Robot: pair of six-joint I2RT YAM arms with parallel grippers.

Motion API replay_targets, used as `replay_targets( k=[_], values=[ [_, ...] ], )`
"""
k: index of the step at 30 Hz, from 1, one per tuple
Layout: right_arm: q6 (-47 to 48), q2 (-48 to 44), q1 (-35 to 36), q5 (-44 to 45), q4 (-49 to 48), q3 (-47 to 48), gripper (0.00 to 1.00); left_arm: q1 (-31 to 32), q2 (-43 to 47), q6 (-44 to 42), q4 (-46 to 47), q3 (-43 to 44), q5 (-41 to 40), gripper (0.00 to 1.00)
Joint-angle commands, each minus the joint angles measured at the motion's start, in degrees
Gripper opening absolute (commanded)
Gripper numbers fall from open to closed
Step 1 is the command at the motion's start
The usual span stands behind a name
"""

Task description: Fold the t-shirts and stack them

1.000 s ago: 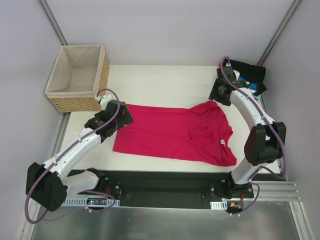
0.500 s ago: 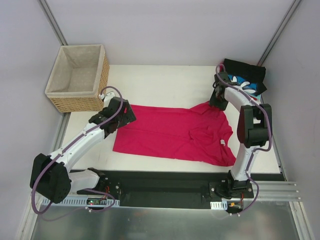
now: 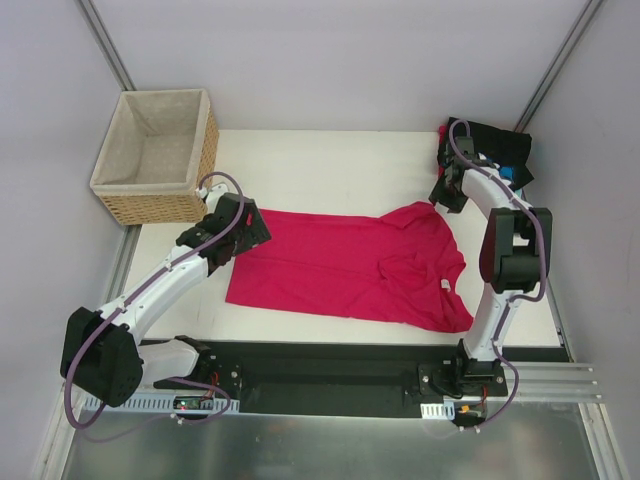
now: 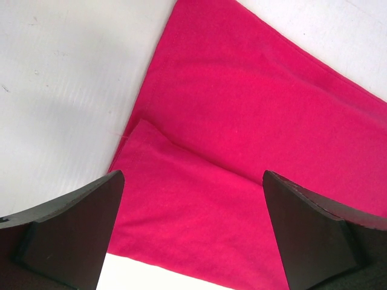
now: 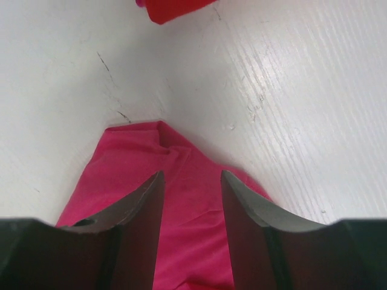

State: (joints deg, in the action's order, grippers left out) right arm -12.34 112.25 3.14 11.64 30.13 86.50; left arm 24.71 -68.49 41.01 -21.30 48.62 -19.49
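- Our left gripper has its jaws spread fully wide and holds nothing.
- Directly under it lies the pink t-shirt, spread flat. Between the jaws we see two layers of the cloth, one edge slightly offset from the other.
- To the left of this gripper, past the cloth edge, is the bare white table.
- Our right gripper has its jaws partly apart, not pressed together. The pointed tip of the pink t-shirt lies flat between them and just ahead of them, and we see no cloth pinched.
- Ahead of the right gripper, apart from the pink tip, an edge of the red t-shirt shows.
- In the top view the folded t-shirts, black on top, sit just beyond the right gripper, toward its right.
- The wicker basket stands beyond the left gripper, toward its left, near.
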Motion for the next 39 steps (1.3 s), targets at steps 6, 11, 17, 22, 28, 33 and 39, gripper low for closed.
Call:
replay_targets(
  k=[6, 11, 17, 22, 28, 33, 39],
  values=[
    [-2.51, 3.94, -0.06, -2.15, -0.95, 5.08, 0.45, -0.89, 0.02, -0.85, 0.73, 0.69, 0.94, 0.99],
    [-3.04, 5.26, -0.15, -2.41, -1.12, 5.87, 0.43, -1.24, 0.20, -0.94, 0.73, 0.60, 0.59, 0.99],
    [-3.92, 5.70, -0.15, -3.73, -1.39, 5.35, 0.40, -1.86, -1.38, -0.58, 0.73, 0.86, 0.94, 0.99],
    [-5.15, 6.32, -0.06, -5.75, -1.56, 5.35, 0.38, -2.30, -3.23, 0.03, 0.82, 1.83, 0.50, 0.99],
    [-5.50, 7.11, 0.12, -6.01, -1.83, 5.44, 0.36, -2.56, -5.95, 0.73, 1.43, 2.53, -0.55, 0.99],
    [-6.12, 7.55, 0.20, -6.45, -2.09, 5.52, 0.27, -3.09, -7.89, 0.91, 2.23, 3.50, -0.20, 0.99],
    [-6.03, 7.81, 0.20, -6.28, -1.92, 6.14, 0.01, -3.70, -8.15, 0.73, 2.49, 4.20, -0.55, 0.99]
  ],
)
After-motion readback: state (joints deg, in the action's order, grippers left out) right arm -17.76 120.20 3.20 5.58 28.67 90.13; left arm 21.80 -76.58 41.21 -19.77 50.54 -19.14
